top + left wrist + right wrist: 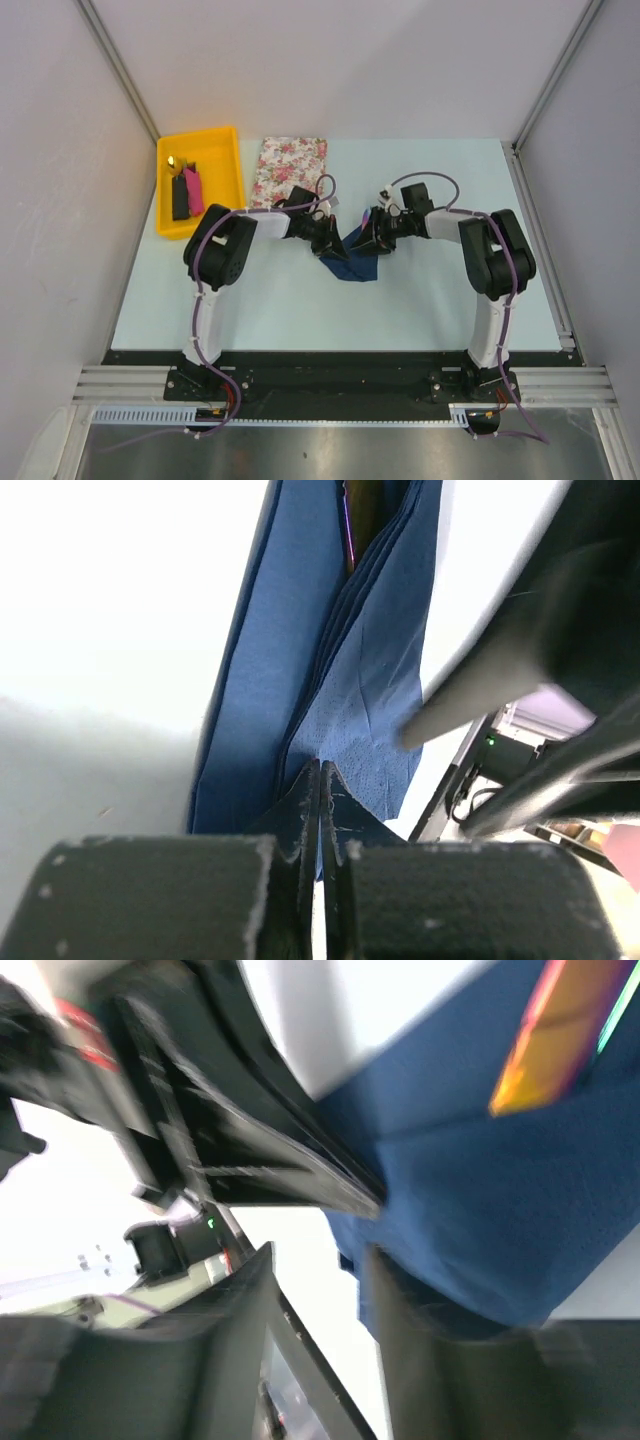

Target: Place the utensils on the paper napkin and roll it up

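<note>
The paper napkin [356,266] lies bunched and folded at the table's middle, dark navy, between my two grippers. My left gripper [335,244] [320,770] is shut, its tips pinching a lower fold of the paper napkin [370,680]. A dark purple-edged utensil [349,530] sits inside the folds at the top of the left wrist view. In the right wrist view a tan-orange utensil [555,1040] lies on the paper napkin [480,1220]. My right gripper [368,240] [320,1255] is open, one finger against the napkin's edge, bare table in the gap.
A yellow tray [232,150] at the back left holds a black block [180,200] and a pink block [194,190]. The pink-and-white floral mat [290,165] lies beside it, just behind my left arm. The two grippers nearly touch.
</note>
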Controlling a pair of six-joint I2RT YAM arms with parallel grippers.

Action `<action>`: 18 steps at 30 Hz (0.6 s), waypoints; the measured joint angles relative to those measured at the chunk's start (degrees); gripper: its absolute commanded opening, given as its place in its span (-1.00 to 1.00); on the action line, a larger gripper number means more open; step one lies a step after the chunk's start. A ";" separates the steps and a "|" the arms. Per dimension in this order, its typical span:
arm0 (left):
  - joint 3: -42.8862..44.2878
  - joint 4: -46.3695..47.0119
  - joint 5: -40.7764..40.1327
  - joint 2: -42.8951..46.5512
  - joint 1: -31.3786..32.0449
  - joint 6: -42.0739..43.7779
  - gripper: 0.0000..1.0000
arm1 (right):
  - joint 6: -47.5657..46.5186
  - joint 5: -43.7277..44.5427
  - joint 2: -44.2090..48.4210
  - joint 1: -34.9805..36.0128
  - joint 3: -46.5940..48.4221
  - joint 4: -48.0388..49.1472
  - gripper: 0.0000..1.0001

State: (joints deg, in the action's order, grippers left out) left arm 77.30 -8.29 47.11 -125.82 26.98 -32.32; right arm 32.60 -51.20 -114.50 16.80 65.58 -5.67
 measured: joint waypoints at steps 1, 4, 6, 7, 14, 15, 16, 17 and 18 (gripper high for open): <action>0.09 -0.11 0.00 0.00 0.00 0.31 -1.00 | -0.20 0.81 0.66 -0.04 0.68 -0.26 -0.43; 0.11 -0.20 0.00 0.00 0.00 0.70 -1.00 | -1.95 5.03 2.56 -0.02 3.65 -1.84 -0.73; 0.17 -0.26 0.00 0.00 0.00 0.90 -1.00 | -3.78 8.81 3.32 0.15 6.60 -3.85 -0.93; 0.20 -0.28 0.00 0.00 0.00 0.92 -1.00 | -4.55 9.88 3.45 0.31 7.30 -4.17 -0.97; 0.35 -0.55 -0.07 0.00 0.00 1.40 -1.00 | -7.87 17.09 3.37 2.54 9.16 -8.39 -1.00; 0.37 -0.57 -0.07 0.00 0.00 1.40 -1.00 | -8.22 17.66 3.21 2.80 9.22 -8.92 -1.00; 0.39 -0.61 -0.09 0.00 0.00 1.42 -0.99 | -8.57 18.23 2.93 3.17 9.42 -9.46 -1.00; 0.39 -0.66 -0.13 0.00 0.00 1.42 -1.00 | -8.90 18.84 2.54 3.43 9.64 -9.84 -1.00; 0.39 -0.66 -0.15 0.00 0.00 1.42 -1.00 | -9.22 19.39 2.05 3.72 9.88 -10.08 -1.00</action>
State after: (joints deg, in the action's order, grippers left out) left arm 77.69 -8.95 46.96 -125.82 26.98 -30.89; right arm 23.38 -31.81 -112.44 20.51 75.46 -15.75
